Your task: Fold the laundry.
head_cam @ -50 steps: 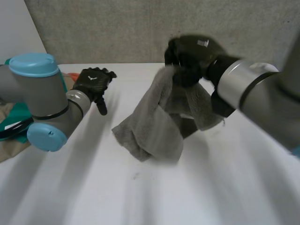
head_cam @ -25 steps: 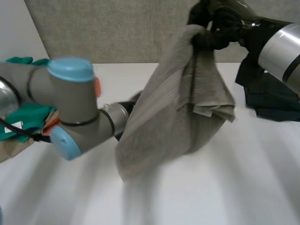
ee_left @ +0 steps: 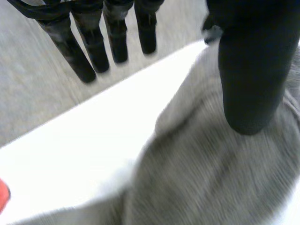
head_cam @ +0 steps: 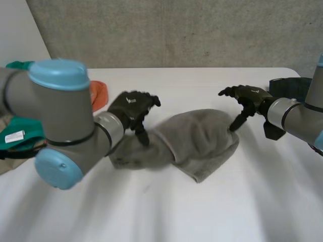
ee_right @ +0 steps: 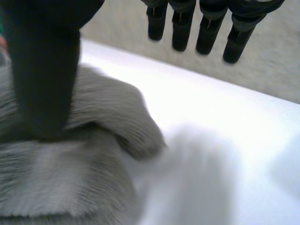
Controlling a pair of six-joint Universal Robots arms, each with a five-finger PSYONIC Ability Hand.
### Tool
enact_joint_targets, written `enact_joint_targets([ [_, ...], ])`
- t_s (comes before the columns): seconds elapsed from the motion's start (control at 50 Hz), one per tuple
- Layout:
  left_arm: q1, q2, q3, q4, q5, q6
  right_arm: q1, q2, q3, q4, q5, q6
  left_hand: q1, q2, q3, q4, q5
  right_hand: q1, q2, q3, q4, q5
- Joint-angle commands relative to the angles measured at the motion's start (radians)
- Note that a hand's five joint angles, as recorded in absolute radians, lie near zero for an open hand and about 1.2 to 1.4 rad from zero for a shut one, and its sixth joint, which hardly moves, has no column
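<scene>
2 thumbs touch a crumpled grey towel (head_cam: 202, 141) on the white table (head_cam: 202, 217); left hand (head_cam: 130, 108) and right hand (head_cam: 247, 95) show straight fingers, gripping nothing.

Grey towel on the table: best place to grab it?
Probably the two outer ends of the grey towel, from above: the flat flap at the thumb of the left hand and the rounded fold by the right hand. It lies heaped with a corner showing at its front edge, and both open hands are there.
</scene>
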Motion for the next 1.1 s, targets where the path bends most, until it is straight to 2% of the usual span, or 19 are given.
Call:
enact_joint_targets([
  [0.02,-0.04,0.011,-0.026,-0.011,0.003,0.055,0.038,-0.092,0.036,0.078,0.14,-0.173,-0.065,-0.105,-0.108,-0.099,-0.098,-0.068,-0.066,-0.077,-0.082,-0.078],
  [0.1,-0.028,0.082,-0.051,0.015,-0.026,0.075,0.082,-0.194,0.115,0.078,0.156,-0.182,-0.041,-0.082,-0.085,-0.075,-0.075,-0.068,-0.066,-0.077,-0.082,-0.078],
  [0.18,0.026,0.137,-0.069,0.038,-0.118,0.09,0.133,-0.319,0.227,0.086,0.171,-0.173,-0.041,-0.082,-0.085,-0.075,-0.075,-0.068,-0.066,-0.077,-0.082,-0.078],
  [0.2,0.047,0.151,-0.077,0.041,-0.147,0.101,0.146,-0.34,0.252,0.087,0.172,-0.17,-0.041,-0.082,-0.085,-0.075,-0.075,-0.027,-0.025,-0.036,-0.041,-0.037],
  [0.26,0.081,0.159,-0.092,0.043,-0.155,0.132,0.203,-0.405,0.347,0.107,0.179,-0.167,-0.041,-0.082,-0.085,-0.075,-0.075,0.117,0.119,0.108,0.103,0.107],
  [0.34,0.171,0.148,-0.102,0.047,-0.106,0.221,0.268,-0.434,0.459,0.149,0.185,-0.162,-0.044,-0.085,-0.088,-0.078,-0.078,0.258,0.26,0.249,0.244,0.248],
  [0.36,0.217,0.136,-0.097,0.052,-0.057,0.266,0.278,-0.435,0.483,0.156,0.183,-0.162,-0.033,-0.073,-0.076,-0.067,-0.066,0.304,0.306,0.296,0.291,0.295],
  [0.4,0.259,0.114,-0.091,0.052,-0.002,0.306,0.312,-0.435,0.551,0.144,0.189,-0.158,-0.015,-0.055,-0.058,-0.049,-0.048,0.393,0.395,0.384,0.379,0.383],
  [0.42,0.306,0.087,-0.073,0.049,0.065,0.355,0.337,-0.429,0.586,0.105,0.197,-0.153,-0.003,-0.044,-0.046,-0.037,-0.037,0.399,0.401,0.39,0.385,0.389],
  [0.52,0.382,-0.017,0.019,0.015,0.214,0.501,0.386,-0.368,0.654,-0.093,0.261,-0.133,0.003,-0.038,-0.04,-0.031,-0.031,0.399,0.401,0.39,0.385,0.389],
  [0.58,0.394,-0.088,0.085,-0.011,0.261,0.578,0.412,-0.325,0.672,-0.197,0.318,-0.124,0.009,-0.032,-0.035,-0.025,-0.025,0.396,0.398,0.387,0.382,0.386],
  [0.72,0.383,-0.238,0.21,-0.06,0.276,0.666,0.449,-0.221,0.648,-0.339,0.425,-0.112,0.05,0.009,0.006,0.016,0.016,0.323,0.325,0.314,0.309,0.313],
  [0.92,0.333,-0.341,0.285,-0.053,0.265,0.664,0.453,-0.143,0.582,-0.391,0.47,-0.101,0.188,0.147,0.144,0.154,0.154,0.334,0.336,0.325,0.321,0.324],
  [0.98,0.32,-0.367,0.3,-0.037,0.255,0.666,0.452,-0.124,0.554,-0.391,0.472,-0.098,0.305,0.265,0.262,0.271,0.272,0.352,0.354,0.343,0.338,0.342],
  [1.1,0.31,-0.409,0.342,-0.02,0.183,0.656,0.447,-0.074,0.499,-0.385,0.473,-0.095,0.642,0.602,0.599,0.608,0.609,0.454,0.456,0.446,0.441,0.445],
])
